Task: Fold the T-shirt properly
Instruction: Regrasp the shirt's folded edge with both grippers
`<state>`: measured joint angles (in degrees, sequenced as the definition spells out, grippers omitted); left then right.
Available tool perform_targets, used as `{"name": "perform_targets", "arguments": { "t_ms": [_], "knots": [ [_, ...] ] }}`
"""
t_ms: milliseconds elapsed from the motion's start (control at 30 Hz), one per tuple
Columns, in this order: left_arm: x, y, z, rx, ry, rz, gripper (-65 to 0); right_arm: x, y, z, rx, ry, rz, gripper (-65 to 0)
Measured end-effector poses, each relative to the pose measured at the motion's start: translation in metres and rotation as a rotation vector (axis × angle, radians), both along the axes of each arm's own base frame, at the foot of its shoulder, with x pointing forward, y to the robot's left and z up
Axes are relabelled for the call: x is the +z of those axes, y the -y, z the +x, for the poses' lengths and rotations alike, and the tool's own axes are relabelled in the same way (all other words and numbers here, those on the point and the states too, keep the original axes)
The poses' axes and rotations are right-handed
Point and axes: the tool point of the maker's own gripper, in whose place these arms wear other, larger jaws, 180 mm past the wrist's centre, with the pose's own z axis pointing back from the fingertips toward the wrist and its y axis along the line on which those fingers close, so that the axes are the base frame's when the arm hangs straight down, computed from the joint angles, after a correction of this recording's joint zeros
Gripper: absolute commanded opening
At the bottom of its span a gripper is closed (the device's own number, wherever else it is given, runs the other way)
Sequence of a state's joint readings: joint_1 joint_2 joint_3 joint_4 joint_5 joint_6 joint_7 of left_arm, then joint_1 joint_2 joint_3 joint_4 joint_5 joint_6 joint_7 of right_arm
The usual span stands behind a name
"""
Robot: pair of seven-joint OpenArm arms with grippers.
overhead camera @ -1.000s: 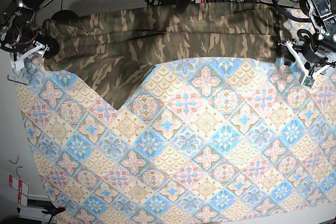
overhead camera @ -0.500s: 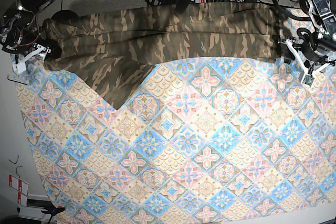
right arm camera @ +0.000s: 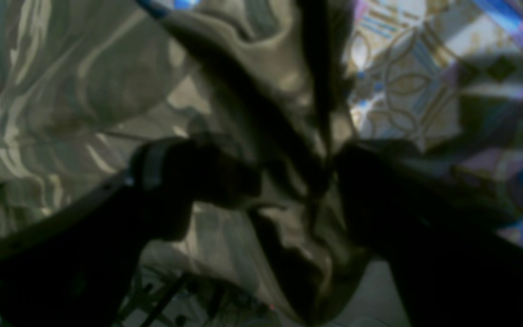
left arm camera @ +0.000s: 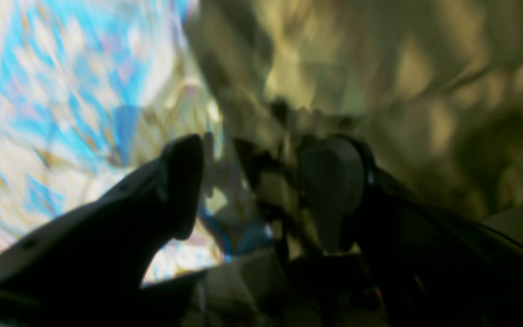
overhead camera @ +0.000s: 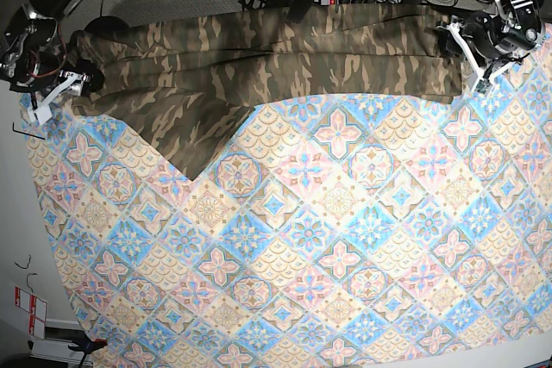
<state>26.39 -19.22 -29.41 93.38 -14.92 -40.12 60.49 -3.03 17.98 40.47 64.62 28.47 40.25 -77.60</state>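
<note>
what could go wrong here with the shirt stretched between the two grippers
1. The left gripper looks open at the shirt's edge, with the cloth not clearly pinched, so that end may stay behind.
2. The right gripper is closed on a bunched wad, so the fold may come out creased.
3. One sleeve hangs loose over the tablecloth and could drag unevenly.

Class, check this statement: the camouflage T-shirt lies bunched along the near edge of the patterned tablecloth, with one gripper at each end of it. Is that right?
Not quite. The T-shirt lies along the far edge of the tablecloth, at the top of the base view, not the near edge. The rest holds: the right gripper is at one end and the left gripper at the other.
</note>
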Motion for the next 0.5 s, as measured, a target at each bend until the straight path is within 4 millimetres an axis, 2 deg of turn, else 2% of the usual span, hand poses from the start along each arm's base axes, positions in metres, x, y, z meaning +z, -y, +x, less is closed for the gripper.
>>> {"name": "perform_targets", "arguments": {
  "t_ms": [100, 233, 367, 433, 500],
  "knots": [
    [-0.018, -0.005, -0.016, 0.047, -0.056, -0.028, -26.9, 0.0, 0.0, 0.0, 0.001, 0.0, 0.0, -17.1],
    [-0.026, -0.007, -0.013, 0.081, -0.001, -0.076, -26.9, 0.0, 0.0, 0.0, 0.002, 0.0, 0.0, -17.1],
    [-0.042, 0.026, 0.008, 0.044, 0.02, -0.188, -27.1, 0.0, 0.0, 0.001, 0.002, 0.002, 0.001, -17.1],
    [-0.042, 0.042, 0.03, 0.046, 0.067, -0.244, -27.2, 0.0, 0.0, 0.001, 0.0, 0.003, 0.001, -17.1],
    [-0.043, 0.06, 0.041, 0.043, 0.102, -0.284, -27.2, -0.001, -0.001, 0.0, 0.017, -0.013, -0.008, -17.4]
  ]
}}
